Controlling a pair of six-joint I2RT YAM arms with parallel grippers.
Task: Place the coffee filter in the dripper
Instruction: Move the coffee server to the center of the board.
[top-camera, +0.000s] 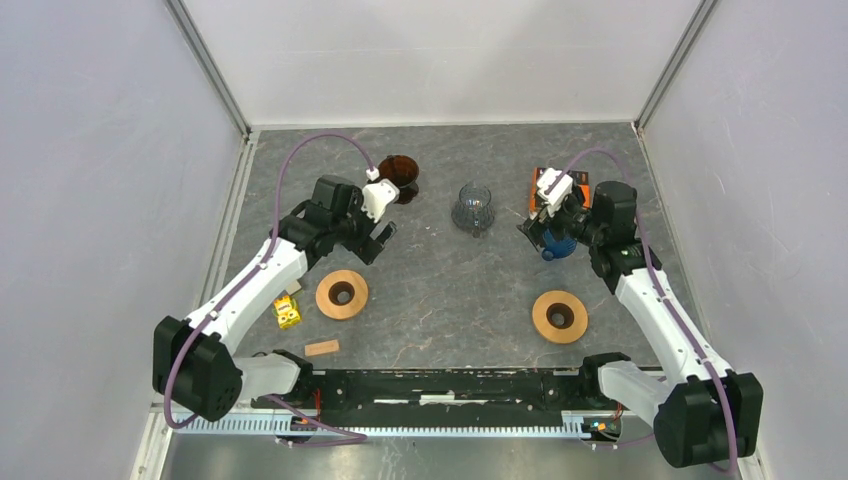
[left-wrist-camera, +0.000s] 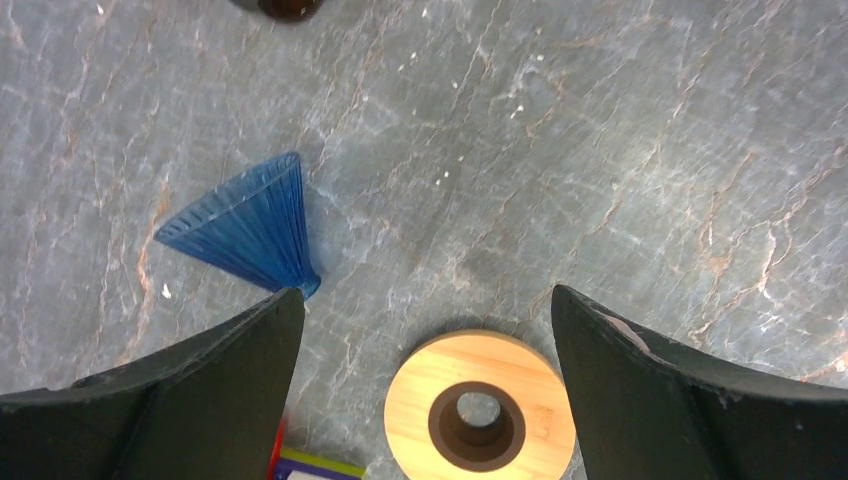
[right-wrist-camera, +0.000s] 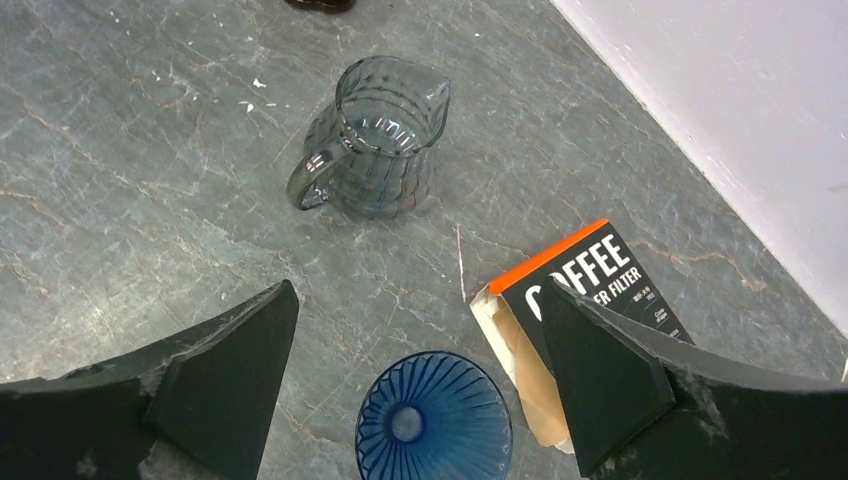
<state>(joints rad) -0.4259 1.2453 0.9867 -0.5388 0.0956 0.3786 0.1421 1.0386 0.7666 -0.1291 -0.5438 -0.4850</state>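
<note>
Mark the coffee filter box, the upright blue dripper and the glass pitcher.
coffee filter box (right-wrist-camera: 600, 262), right wrist view, black printed face
upright blue dripper (right-wrist-camera: 452, 398), right wrist view, ribbed inner wall
glass pitcher (right-wrist-camera: 375, 178), right wrist view, side wall

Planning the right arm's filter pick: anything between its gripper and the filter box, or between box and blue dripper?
Nothing visible. The right gripper hangs open above the upright blue dripper, with the filter box close beside it, open end toward the dripper. The glass pitcher stands farther off.

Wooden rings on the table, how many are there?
2. One wooden ring lies near left, the second wooden ring near right. More could be hidden.
</note>
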